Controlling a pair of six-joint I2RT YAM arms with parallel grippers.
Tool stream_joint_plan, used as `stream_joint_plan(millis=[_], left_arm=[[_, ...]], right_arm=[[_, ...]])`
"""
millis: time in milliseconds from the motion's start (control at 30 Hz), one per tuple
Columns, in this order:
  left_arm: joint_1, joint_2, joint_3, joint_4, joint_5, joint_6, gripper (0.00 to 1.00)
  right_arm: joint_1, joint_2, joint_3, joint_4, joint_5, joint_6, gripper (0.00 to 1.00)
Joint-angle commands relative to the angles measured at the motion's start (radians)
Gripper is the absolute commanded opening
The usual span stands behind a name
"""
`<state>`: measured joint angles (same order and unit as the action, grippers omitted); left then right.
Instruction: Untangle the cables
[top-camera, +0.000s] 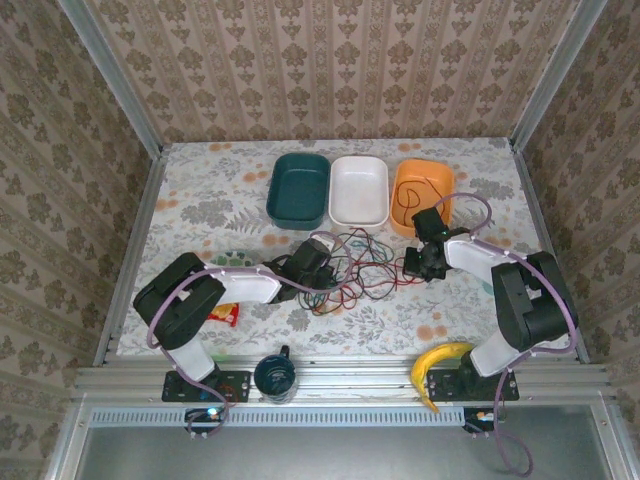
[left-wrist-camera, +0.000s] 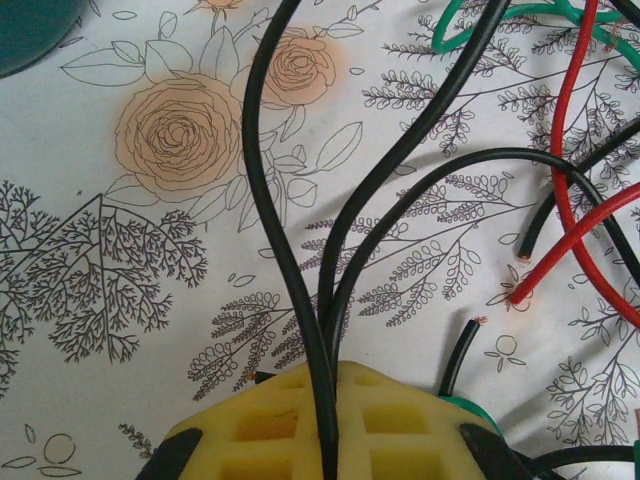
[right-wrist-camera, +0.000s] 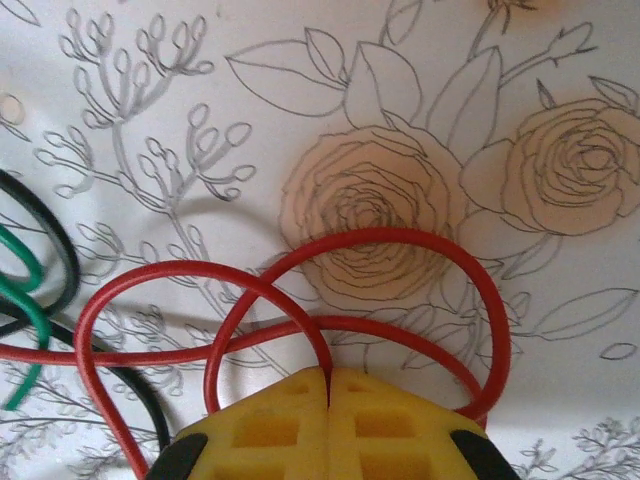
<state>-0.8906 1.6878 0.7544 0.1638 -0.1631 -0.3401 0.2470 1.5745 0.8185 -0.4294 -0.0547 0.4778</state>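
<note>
In the shut left gripper (left-wrist-camera: 325, 405) black cables (left-wrist-camera: 249, 150) are pinched, in the shut right gripper (right-wrist-camera: 328, 390) a red cable (right-wrist-camera: 390, 237), probably so the tangle (top-camera: 355, 268) between can be parted.

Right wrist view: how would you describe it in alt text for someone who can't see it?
The yellow right gripper is shut on a red cable, whose loops arch up over a floral tablecloth. A black cable and a green cable curl in at the left edge.
</note>
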Motion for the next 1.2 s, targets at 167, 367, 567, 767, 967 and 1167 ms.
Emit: stream_joint_plan(millis=[167, 367, 567, 767, 967, 1167], left_arm=[[-0.008, 0.032, 0.002, -0.012, -0.03, 0.003, 0.0], [-0.009, 0.029, -0.006, -0.016, -0.041, 0.0, 0.0], [-0.008, 0.035, -0.01, -0.029, -0.052, -0.003, 0.0], [-0.008, 0.047, -0.013, -0.034, -0.075, -0.01, 0.0], [-0.008, 0.069, -0.006, -0.074, -0.131, -0.031, 0.0], [-0.006, 0.073, -0.026, -0.087, -0.166, -0.055, 0.0]], right_arm=[[0.007, -0.178, 0.001, 0.05, 0.02, 0.054, 0.0], [0.003, -0.432, 0.007, 0.112, 0.147, 0.065, 0.0], [-0.005, -0.607, 0.052, 0.192, 0.226, 0.03, 0.0], [-0.01, -0.673, 0.136, 0.263, 0.358, -0.01, 0.0], [-0.011, -0.701, 0.212, 0.341, 0.434, -0.064, 0.0], [-0.012, -0.751, 0.206, 0.412, 0.511, -0.097, 0.0]])
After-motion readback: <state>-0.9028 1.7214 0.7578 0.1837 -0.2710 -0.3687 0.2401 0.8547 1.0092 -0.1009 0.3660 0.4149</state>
